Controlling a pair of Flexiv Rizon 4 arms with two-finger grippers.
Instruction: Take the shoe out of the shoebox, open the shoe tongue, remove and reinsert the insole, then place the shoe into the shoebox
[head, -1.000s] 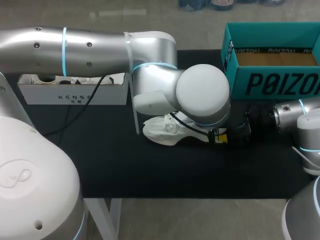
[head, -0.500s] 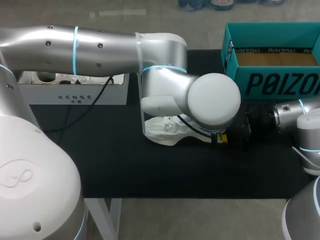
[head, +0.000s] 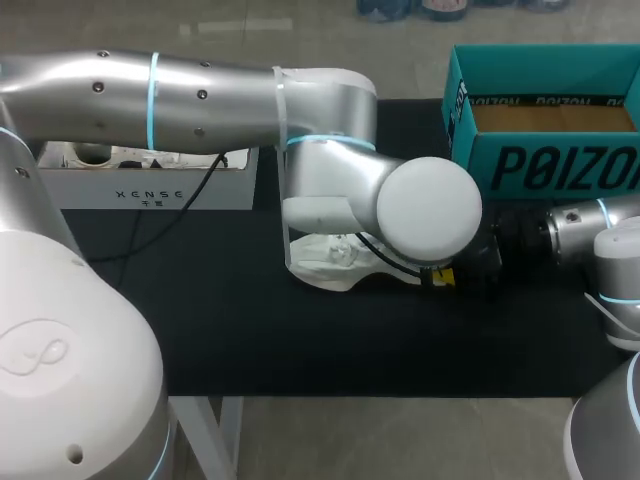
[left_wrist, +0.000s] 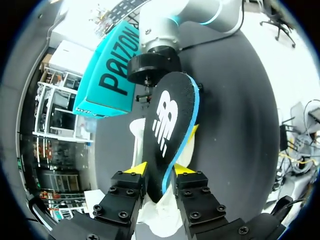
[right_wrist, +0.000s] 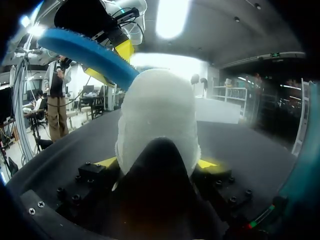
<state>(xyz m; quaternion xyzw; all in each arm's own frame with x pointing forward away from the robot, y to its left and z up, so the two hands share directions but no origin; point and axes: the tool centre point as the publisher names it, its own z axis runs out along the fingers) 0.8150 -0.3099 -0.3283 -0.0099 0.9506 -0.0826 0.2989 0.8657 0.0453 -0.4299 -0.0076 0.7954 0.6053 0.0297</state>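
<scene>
Left wrist view: left gripper (left_wrist: 160, 172) is pinching the insole (left_wrist: 170, 125) (black, blue edge); right gripper (right_wrist: 157, 162) is clamping the shoe (right_wrist: 157, 110) from both sides.

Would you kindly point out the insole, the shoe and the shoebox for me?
insole (left_wrist: 172, 135): left wrist view, on its black top face.
shoe (right_wrist: 157, 110): right wrist view, on its white outer surface.
shoebox (head: 560, 170): head view, on its teal front wall.
</scene>
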